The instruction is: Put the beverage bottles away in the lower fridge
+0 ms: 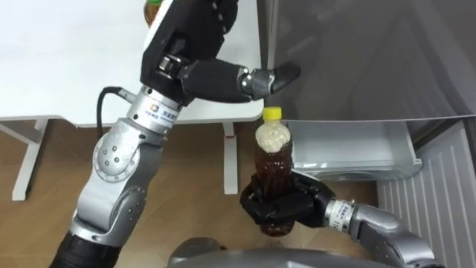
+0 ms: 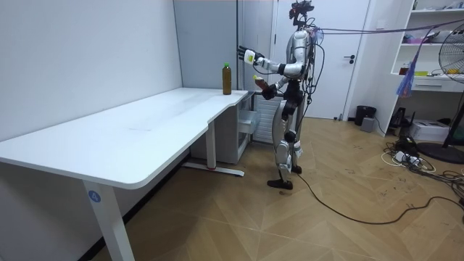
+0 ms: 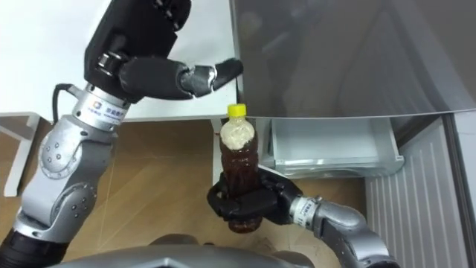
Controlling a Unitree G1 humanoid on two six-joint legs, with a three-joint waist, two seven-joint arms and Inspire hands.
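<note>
Closest to the robot's chest is the bottle (image 1: 272, 167), dark tea with a yellow cap, held tilted forward with the right hand (image 1: 286, 207) clenched round its lower half. It hangs over bare floor, just short of the fridge. I'd say the carry is nearly over and the placing hasn't begun. The lower compartment (image 1: 349, 152) stands open beyond the bottle as a pale, empty tray under the grey upper front (image 1: 372, 59). The left hand (image 1: 223, 80) is up near that front's edge, fingers stretched out and holding nothing. To the robot's right is a ribbed white panel (image 1: 435, 201), probably the inside of the open lower door. The next move needs the bottle lowered and pushed forward, with the cap kept under the grey front's bottom edge and the base lifted over the tray's front lip. There's room: the tray is wide and nothing crowds the opening, with the table (image 1: 59, 59) off to the left. A second bottle (image 2: 226, 78) waits on that table's far corner.
</note>
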